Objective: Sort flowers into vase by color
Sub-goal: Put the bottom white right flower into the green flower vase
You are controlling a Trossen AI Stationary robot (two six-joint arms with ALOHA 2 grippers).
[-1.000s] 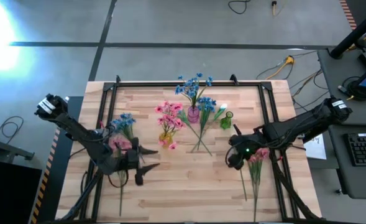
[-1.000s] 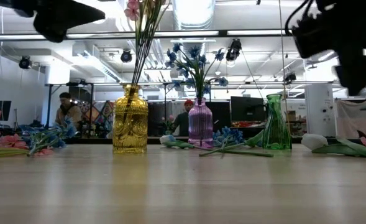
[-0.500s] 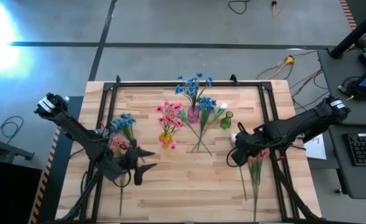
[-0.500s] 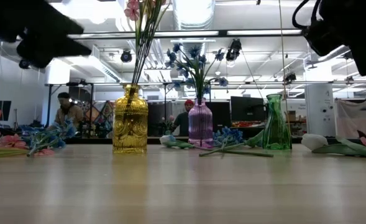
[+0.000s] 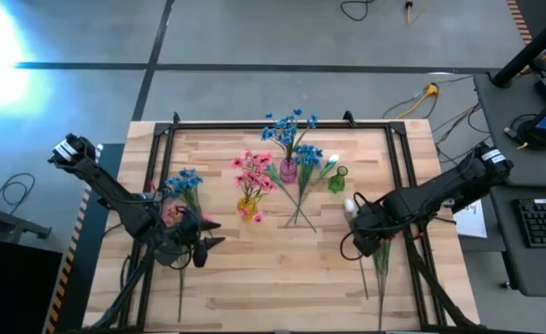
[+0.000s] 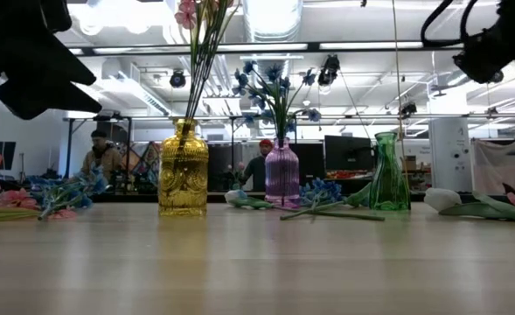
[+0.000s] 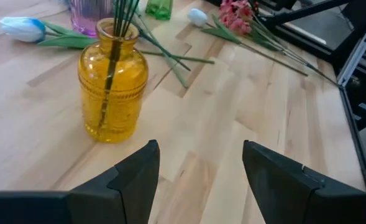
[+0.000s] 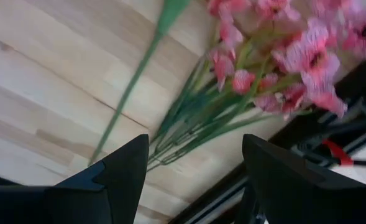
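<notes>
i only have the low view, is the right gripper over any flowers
Observer: Yes. The right gripper is open above the pink flowers lying on the table's right side.
Operator: holding any of them
Observer: No. In its wrist view nothing sits between the fingers; the stems lie on the wood beyond them.
Operator: and the left one
Observer: The left gripper is open and empty, facing the yellow vase, which already has stems in it.
</notes>
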